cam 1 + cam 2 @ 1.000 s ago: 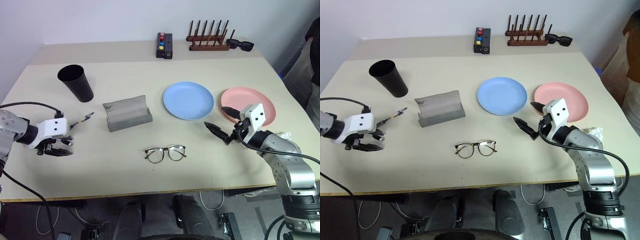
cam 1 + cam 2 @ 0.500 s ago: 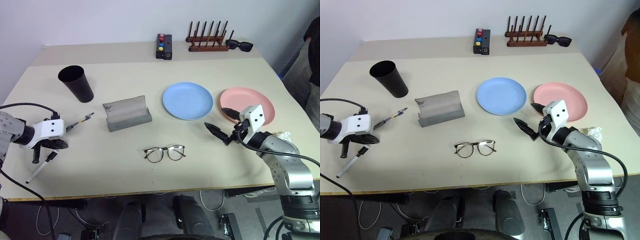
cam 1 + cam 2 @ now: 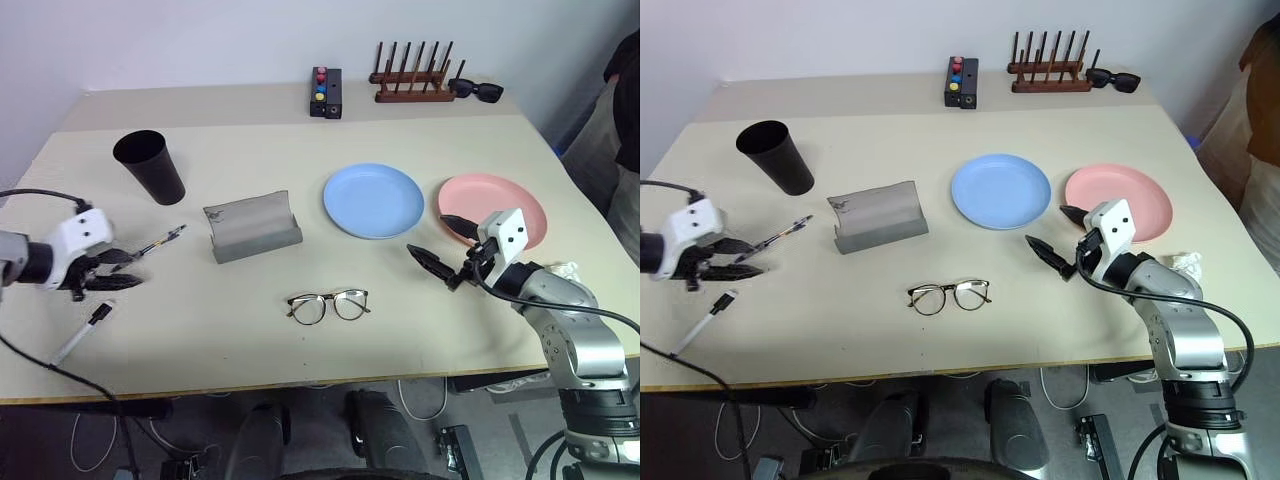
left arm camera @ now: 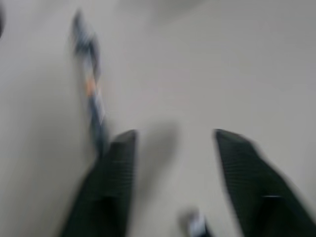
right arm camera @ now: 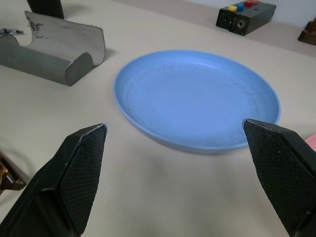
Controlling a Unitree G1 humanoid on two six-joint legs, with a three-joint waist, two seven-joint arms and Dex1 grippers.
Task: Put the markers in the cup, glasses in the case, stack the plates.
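Around the grey case [image 3: 253, 228], which lies open near the table's [image 3: 300, 140] middle, the task items are spread. The black cup [image 3: 150, 166] stands upright beyond the case to its left, w/ nothing seen inside. The dark marker [image 3: 158, 243] lies flat just left of the case; the white marker [image 3: 83, 332] lies further left & nearer the front edge, well apart from the case. The left gripper [image 3: 112, 270] is seen between the two markers, fingers spread apart, nothing held; its fingers [image 4: 111, 182] are seen in the left wrist view w/ the dark marker just beside one of them. The glasses [image 3: 328, 305] rest folded in front of the case, to its right. The blue plate [image 3: 376, 200] sits right of the case, the pink plate [image 3: 500, 205] further right, not stacked. The right gripper [image 3: 438, 242] is held beside the pink plate, jaws wide apart & empty, facing the blue plate. A button box [image 3: 327, 92], peg rack [image 3: 413, 80] & sunglasses [image 3: 476, 91] are seen far behind the case.
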